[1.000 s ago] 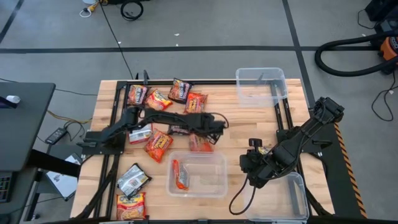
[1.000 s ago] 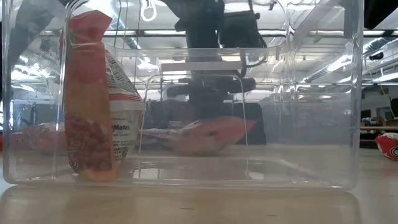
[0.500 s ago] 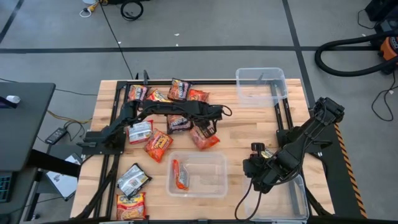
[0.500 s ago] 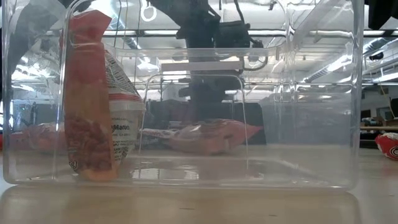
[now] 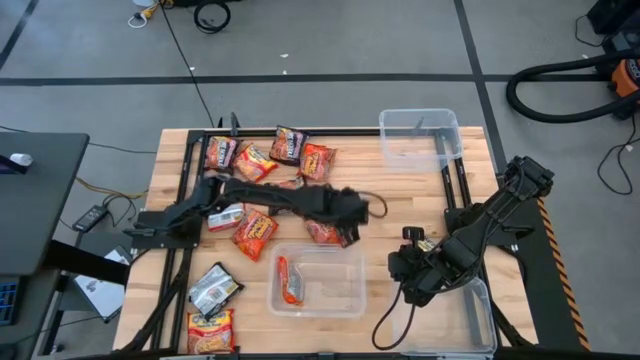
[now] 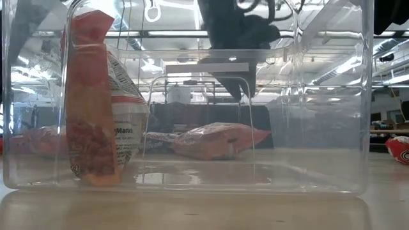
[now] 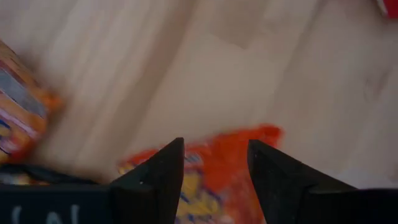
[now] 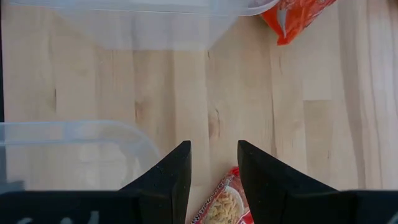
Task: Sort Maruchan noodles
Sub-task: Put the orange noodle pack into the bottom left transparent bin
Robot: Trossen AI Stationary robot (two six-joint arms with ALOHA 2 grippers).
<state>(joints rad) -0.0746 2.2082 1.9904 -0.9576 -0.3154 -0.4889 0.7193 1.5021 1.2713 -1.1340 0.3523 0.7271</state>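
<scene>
Left gripper (image 5: pixel 345 225) just behind centre bin (image 5: pixel 352 290), fingers apart, empty, above orange packet (image 5: pixel 325 232); right gripper (image 5: pixel 408 268) beside bin, slightly parted, empty.

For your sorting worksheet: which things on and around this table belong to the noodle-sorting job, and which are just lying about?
Job:
packets of noodles on the table
middle bin, one packet inside
far bin
near-right bin
left claw
right claw

Lying about:
vacuum hose
floor cables
</scene>
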